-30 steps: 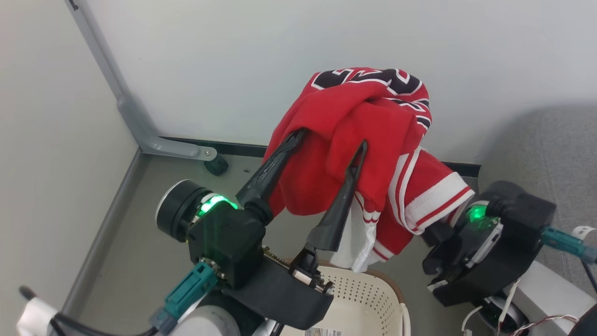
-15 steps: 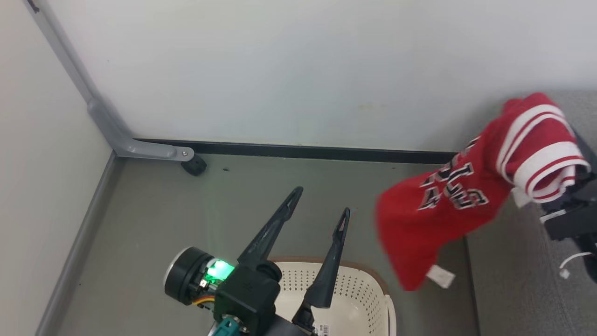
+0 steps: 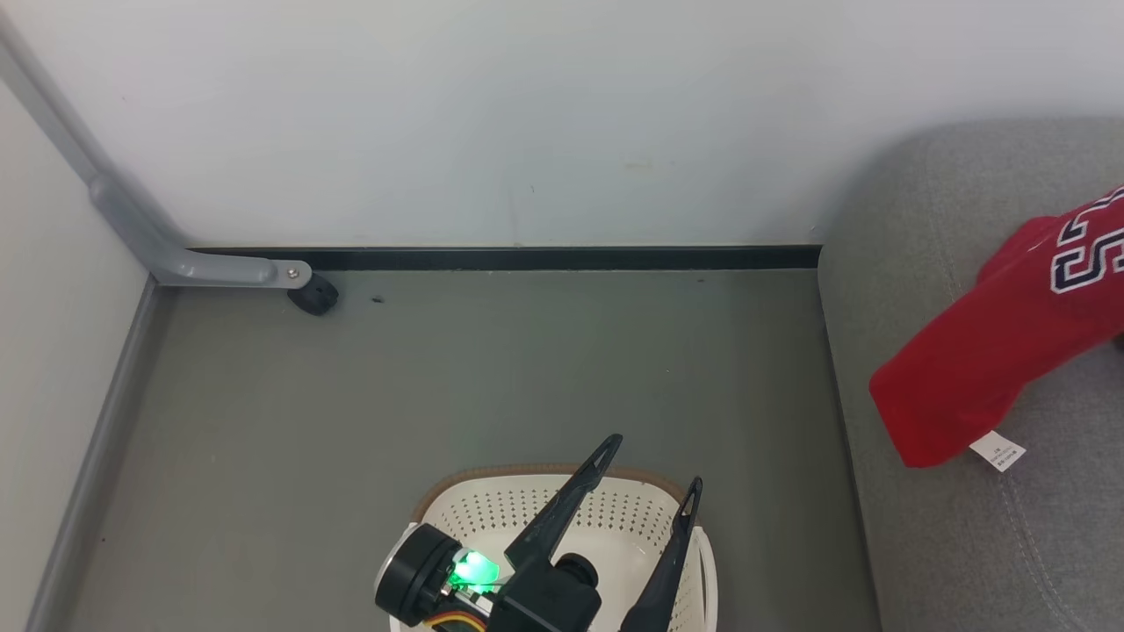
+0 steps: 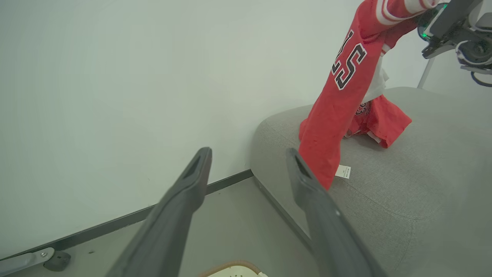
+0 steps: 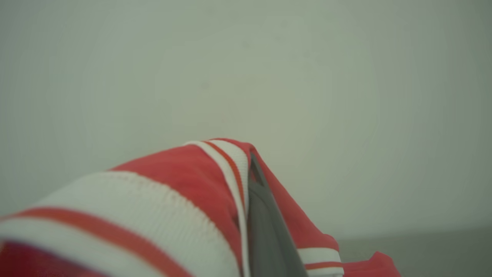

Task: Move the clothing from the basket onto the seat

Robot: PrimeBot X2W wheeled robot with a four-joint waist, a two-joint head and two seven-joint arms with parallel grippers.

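A red garment (image 3: 975,360) with block numerals and a white tag hangs over the grey seat (image 3: 922,219), its lower end close to the cushion. My right gripper (image 5: 251,161) is shut on the garment's white-trimmed edge, which drapes over its fingers. In the left wrist view the garment (image 4: 338,115) hangs from the right gripper (image 4: 442,19), and a second red garment (image 4: 378,119) lies crumpled on the seat (image 4: 403,184) behind it. My left gripper (image 3: 652,461) stands open and holds nothing above the cream basket (image 3: 457,500). The basket's visible inside is bare plastic.
A white wall with a black baseboard (image 3: 527,257) runs along the back. A grey metal frame leg (image 3: 176,263) with a black caster (image 3: 313,294) stands in the left corner. Grey floor (image 3: 483,369) lies between basket, wall and seat.
The right gripper has swung the red garment right, off the left gripper's fingers and over the seat. The left gripper has dropped toward the basket, still open. The head camera has shifted too.
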